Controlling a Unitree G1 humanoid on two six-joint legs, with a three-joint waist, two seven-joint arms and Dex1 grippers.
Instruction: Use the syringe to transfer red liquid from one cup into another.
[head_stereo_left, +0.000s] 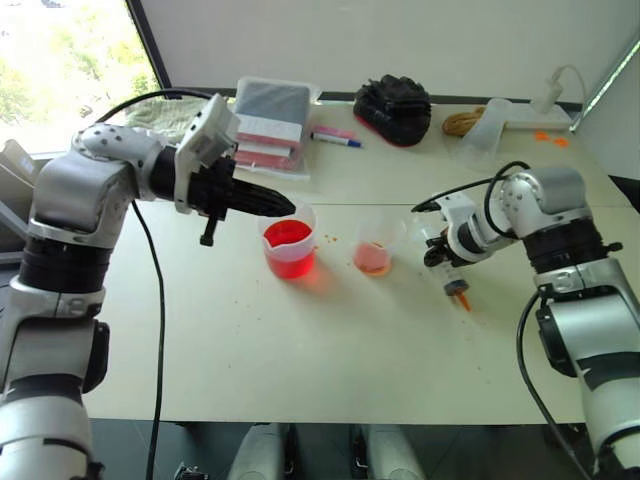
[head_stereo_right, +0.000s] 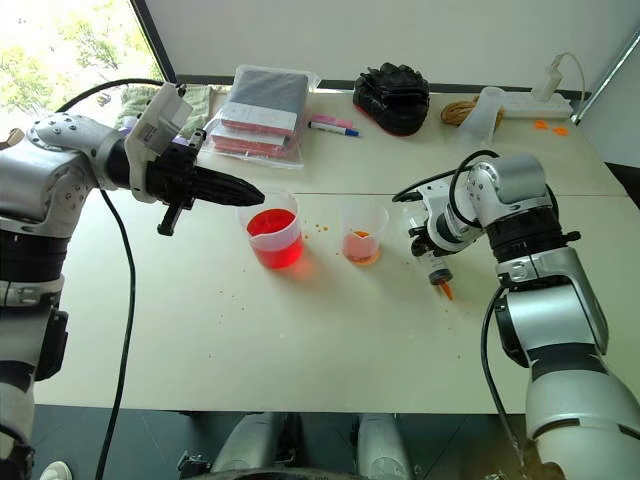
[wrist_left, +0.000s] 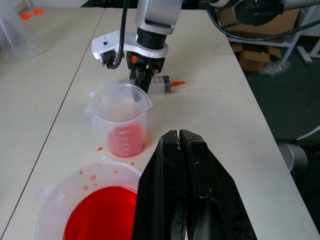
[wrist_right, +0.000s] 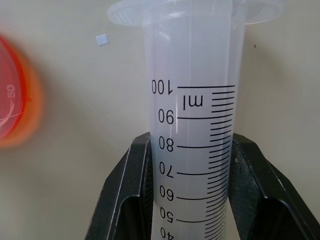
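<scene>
Black fingers of the right gripper (wrist_right: 189, 200) are being pressed against the barrel of the syringe (wrist_right: 192, 125), which is lying on the table (head_stereo_left: 330, 350) just beside the smaller cup (head_stereo_left: 375, 248). Left gripper (wrist_left: 180, 150) is being held shut and empty over the lipped beaker (head_stereo_left: 289, 240). Honestly, that smooth round barrel could be squeezed out sideways during lifting, and the nearby cup risks being knocked, with red liquid (head_stereo_left: 288, 238) getting spilled.
</scene>
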